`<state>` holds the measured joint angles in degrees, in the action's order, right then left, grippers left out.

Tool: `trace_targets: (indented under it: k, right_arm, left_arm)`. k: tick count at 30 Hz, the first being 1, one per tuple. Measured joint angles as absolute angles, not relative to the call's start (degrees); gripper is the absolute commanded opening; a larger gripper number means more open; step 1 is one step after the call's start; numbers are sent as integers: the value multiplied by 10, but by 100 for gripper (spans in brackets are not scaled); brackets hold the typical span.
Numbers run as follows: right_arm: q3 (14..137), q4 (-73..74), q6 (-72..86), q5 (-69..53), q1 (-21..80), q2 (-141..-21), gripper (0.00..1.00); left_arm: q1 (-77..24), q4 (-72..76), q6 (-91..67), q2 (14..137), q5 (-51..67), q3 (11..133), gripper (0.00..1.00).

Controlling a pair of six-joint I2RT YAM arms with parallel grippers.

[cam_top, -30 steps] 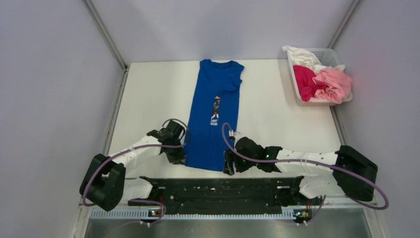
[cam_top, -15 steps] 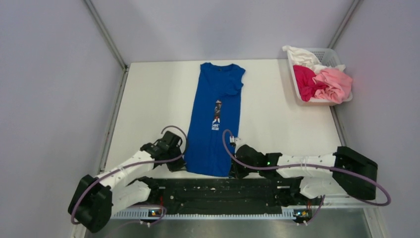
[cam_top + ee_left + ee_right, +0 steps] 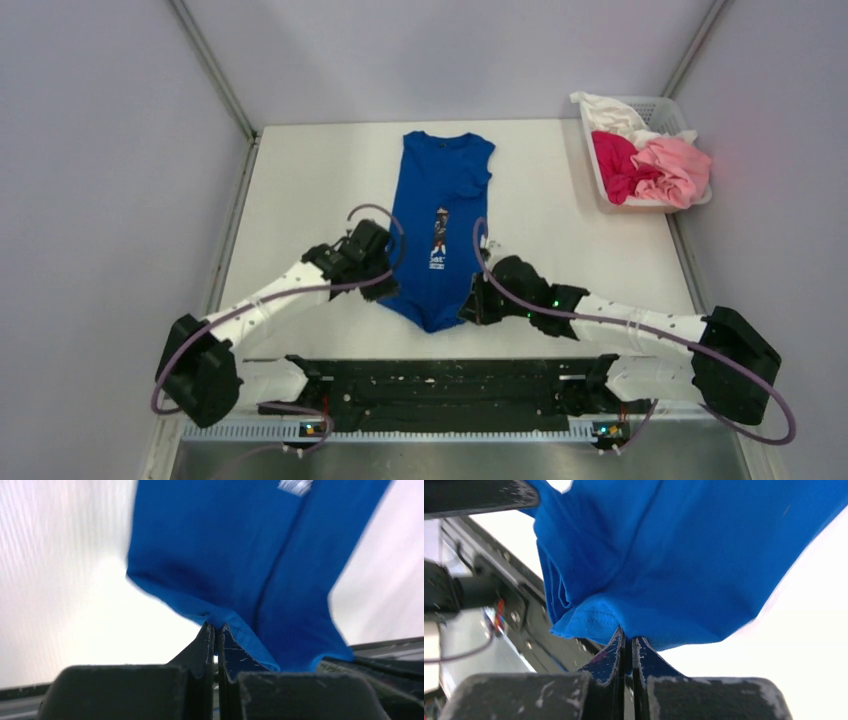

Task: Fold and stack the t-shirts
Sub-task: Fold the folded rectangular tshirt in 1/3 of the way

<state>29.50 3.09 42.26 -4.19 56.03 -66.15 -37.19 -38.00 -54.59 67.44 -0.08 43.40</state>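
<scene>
A royal blue t-shirt (image 3: 440, 215) with a small print lies lengthwise in the middle of the table, collar at the far end. Its near hem is lifted off the table and sags between the two grippers. My left gripper (image 3: 381, 292) is shut on the hem's left corner; in the left wrist view the blue t-shirt (image 3: 240, 560) is pinched at the gripper's (image 3: 216, 626) tips. My right gripper (image 3: 470, 310) is shut on the right corner, and the right wrist view shows the blue cloth (image 3: 684, 555) bunched at that gripper's (image 3: 629, 635) tips.
A white lattice basket (image 3: 672, 118) at the far right holds magenta (image 3: 615, 165), pale pink (image 3: 675, 168) and white (image 3: 605, 110) t-shirts. A black rail (image 3: 450, 385) carrying the arm bases runs along the near edge. Grey walls enclose the table.
Both grippers shut on the near hem corners and rose, moving away from the near edge. The hem now hangs lifted, and the shirt looks shorter on the table.
</scene>
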Motion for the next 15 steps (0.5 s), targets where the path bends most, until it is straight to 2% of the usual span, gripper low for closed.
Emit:
trace_targets:
  k: [6, 15]
  right_arm:
    - [390, 23, 380, -71, 425, -695, 0]
    - [504, -5, 332, -111, 300, -857, 0]
  left_arm:
    - [-320, -359, -493, 834, -37, 622, 0]
    - [-246, -386, -422, 1025, -63, 842, 0]
